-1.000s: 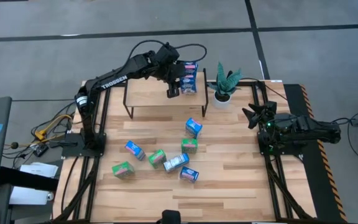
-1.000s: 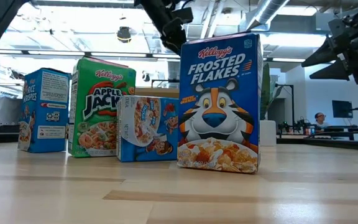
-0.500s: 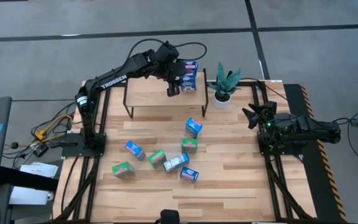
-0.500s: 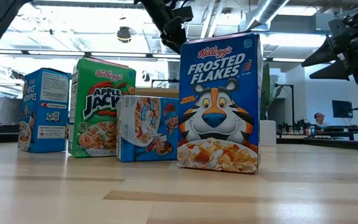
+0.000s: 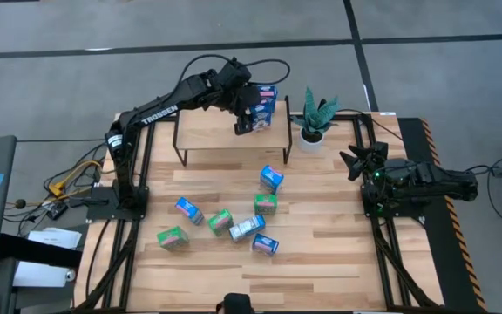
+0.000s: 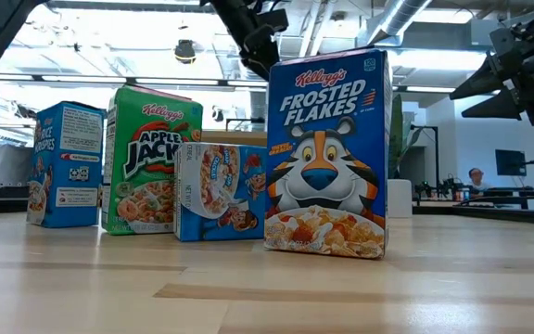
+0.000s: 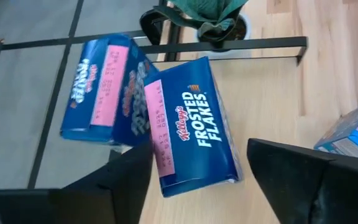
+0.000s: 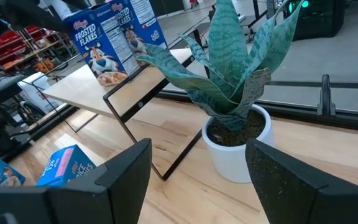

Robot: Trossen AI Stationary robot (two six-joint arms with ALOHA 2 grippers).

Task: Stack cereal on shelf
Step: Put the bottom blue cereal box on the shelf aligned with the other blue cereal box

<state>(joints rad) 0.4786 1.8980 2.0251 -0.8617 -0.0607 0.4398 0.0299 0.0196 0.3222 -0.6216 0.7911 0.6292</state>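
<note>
Blue Frosted Flakes box (image 7: 191,127) sat on the light-wood shelf (image 5: 207,135) near its right end, between the spread fingers of the left hand (image 5: 247,124); in the left wrist view both dark fingers (image 7: 303,168) stood clear of the box sides, not pinching it. A second blue Frosted Flakes box (image 7: 98,90) stood just behind the first, touching or nearly so, at the shelf's far right corner. Left arm reached across the shelf from the left side of the desk (image 5: 321,253).

Seven more small cereal boxes lay loose on the desk in front of the shelf: a blue one (image 5: 271,179) closest to it, a green one (image 5: 266,204) just below, then a blue (image 5: 188,210), green (image 5: 220,221), pale blue (image 5: 247,228) and blue (image 5: 265,244) in a loose cluster, and a green one (image 5: 172,237) apart at the left.

Potted plant (image 5: 315,118) stood on the desk just right of the shelf. Right hand (image 5: 357,160) waited at the desk's right edge, fingers spread, pointing toward the plant.
</note>
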